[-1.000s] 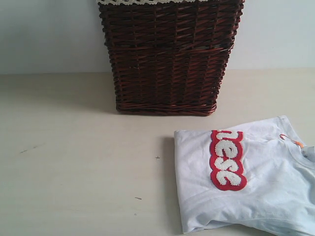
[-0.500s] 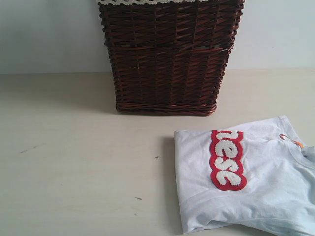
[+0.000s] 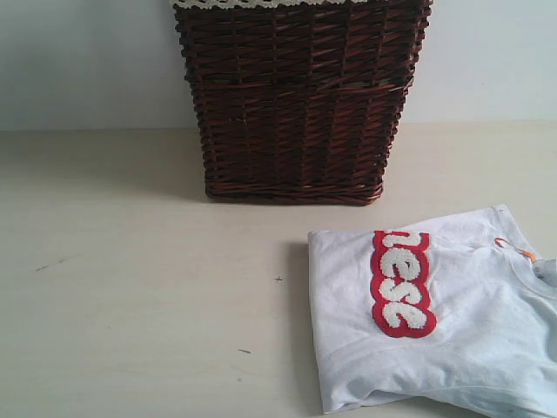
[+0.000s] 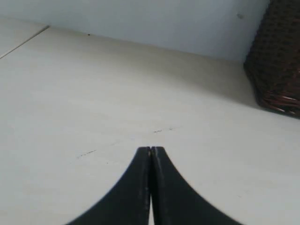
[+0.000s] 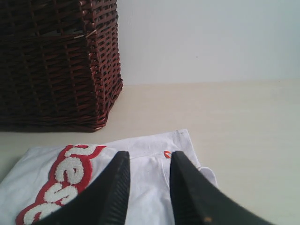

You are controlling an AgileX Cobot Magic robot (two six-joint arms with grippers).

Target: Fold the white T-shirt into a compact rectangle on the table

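The white T-shirt lies folded at the front right of the table, its red-outlined fuzzy letters facing up and the small orange neck tag near its right side. In the right wrist view my right gripper hovers over the T-shirt with its jaws open and nothing between them; the orange tag shows in the gap. In the left wrist view my left gripper is shut and empty above the bare table. Neither gripper shows in the exterior view.
A tall dark brown wicker basket with white lace trim stands at the back middle of the table, just behind the shirt. It also shows in the left wrist view as the basket and in the right wrist view as the basket. A pale wall runs behind.
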